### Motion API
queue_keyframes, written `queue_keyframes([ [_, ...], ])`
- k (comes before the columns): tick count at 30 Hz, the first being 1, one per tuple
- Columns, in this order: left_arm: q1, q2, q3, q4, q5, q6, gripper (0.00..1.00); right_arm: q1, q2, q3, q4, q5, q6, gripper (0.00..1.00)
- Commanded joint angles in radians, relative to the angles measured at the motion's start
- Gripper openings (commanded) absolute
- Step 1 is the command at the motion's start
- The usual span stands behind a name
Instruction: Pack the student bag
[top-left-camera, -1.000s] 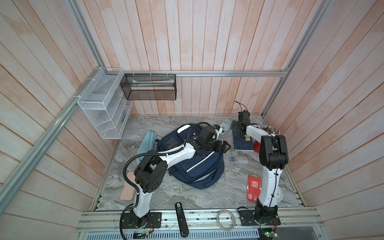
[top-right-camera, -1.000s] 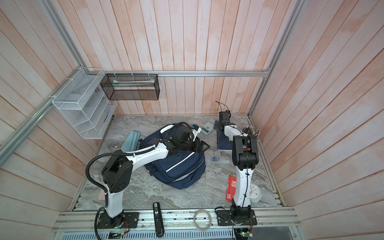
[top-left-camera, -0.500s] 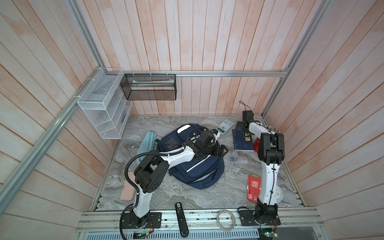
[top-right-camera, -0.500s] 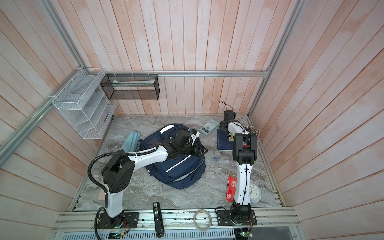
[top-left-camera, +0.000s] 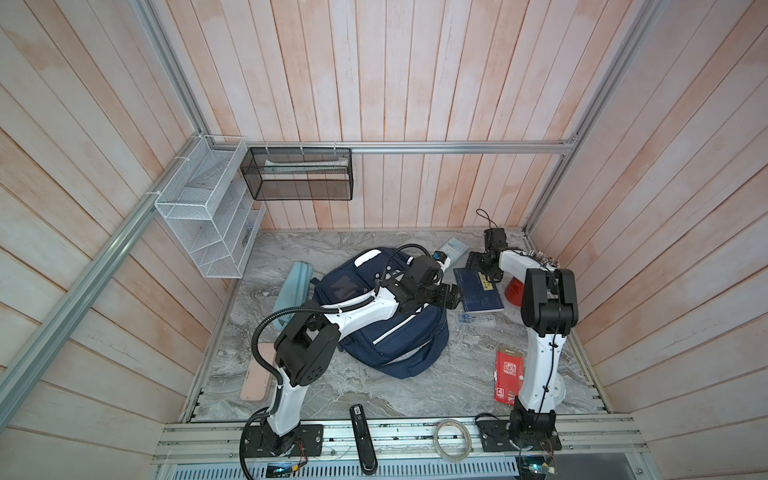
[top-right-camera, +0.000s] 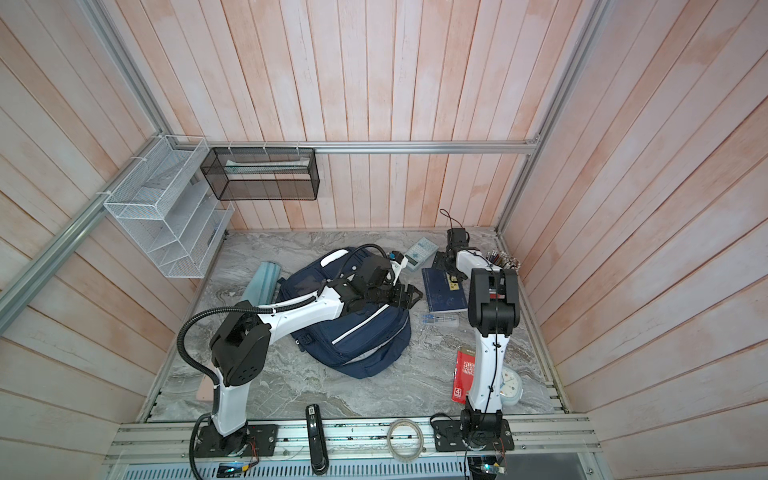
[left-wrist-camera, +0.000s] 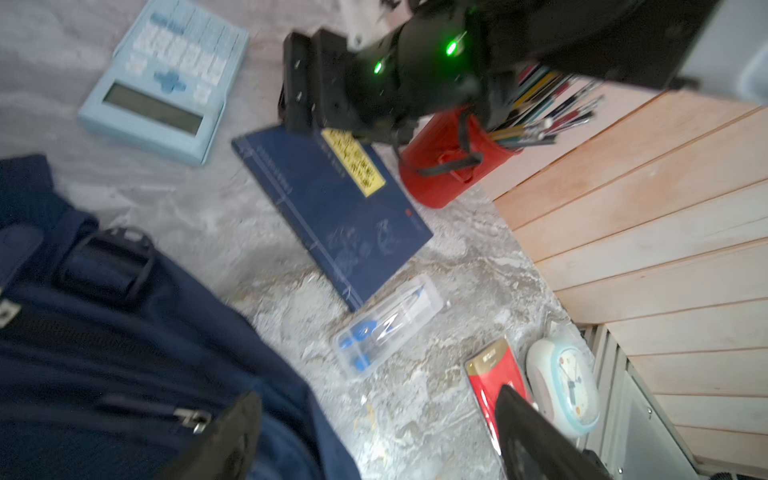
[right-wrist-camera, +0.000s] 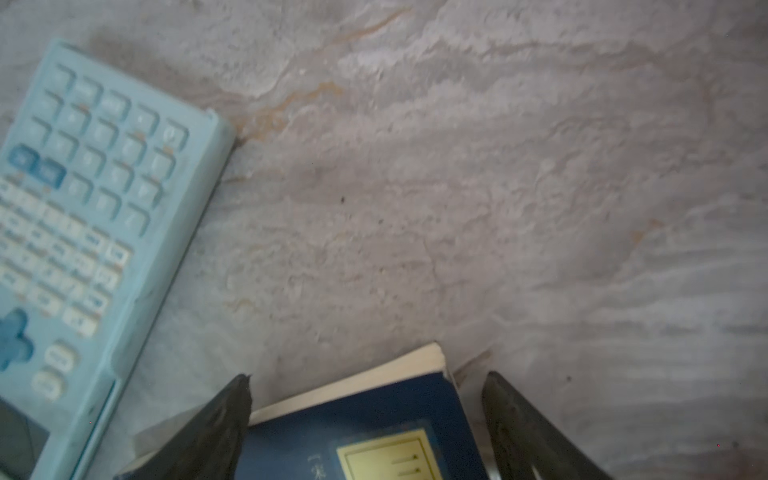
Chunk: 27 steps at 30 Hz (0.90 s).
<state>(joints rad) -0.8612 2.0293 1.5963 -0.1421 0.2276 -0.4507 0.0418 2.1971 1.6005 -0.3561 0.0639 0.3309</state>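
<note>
The student bag (top-left-camera: 399, 340) (top-right-camera: 365, 336) (left-wrist-camera: 104, 353) is a big navy backpack lying flat mid-table. My left gripper (top-left-camera: 451, 297) (top-right-camera: 409, 297) (left-wrist-camera: 374, 432) hovers at the bag's right edge, open and holding nothing. A navy book (top-left-camera: 478, 291) (top-right-camera: 442, 293) (left-wrist-camera: 332, 208) (right-wrist-camera: 361, 419) with a yellow label lies right of the bag. My right gripper (top-left-camera: 478, 266) (top-right-camera: 446, 268) (right-wrist-camera: 370, 399) stands open over the book's far corner, which sits between the jaws with a gap on one side.
A light blue calculator (top-left-camera: 453, 249) (left-wrist-camera: 166, 79) (right-wrist-camera: 75, 228) lies behind the book. Beside the book is a red pen cup (top-left-camera: 513, 289) (left-wrist-camera: 449, 166). Nearer lie a clear case (top-left-camera: 476, 321) (left-wrist-camera: 386, 328), a red booklet (top-left-camera: 509, 374) and a clock (left-wrist-camera: 565, 382). A blue pouch (top-left-camera: 295, 286) lies left of the bag.
My right gripper has moved down to the book's far corner and its jaws have narrowed a little. The left gripper has moved only slightly by the bag's right edge.
</note>
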Motion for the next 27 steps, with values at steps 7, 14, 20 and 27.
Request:
queue_keyframes([
  [7,0.026,0.257,0.226,-0.029,0.0,0.005,0.67,0.049,-0.068,-0.139,-0.071,-0.008,-0.007,0.78],
  [14,0.019,0.366,0.302,-0.147,-0.162,-0.085,0.57,0.04,-0.142,-0.218,-0.07,-0.039,0.023,0.69],
  [20,0.014,0.492,0.422,-0.252,-0.127,-0.088,0.56,0.039,-0.214,-0.29,-0.062,-0.054,0.023,0.71],
  [27,0.012,0.566,0.457,-0.277,-0.102,-0.101,0.44,0.033,-0.22,-0.359,-0.019,-0.068,0.011,0.4],
])
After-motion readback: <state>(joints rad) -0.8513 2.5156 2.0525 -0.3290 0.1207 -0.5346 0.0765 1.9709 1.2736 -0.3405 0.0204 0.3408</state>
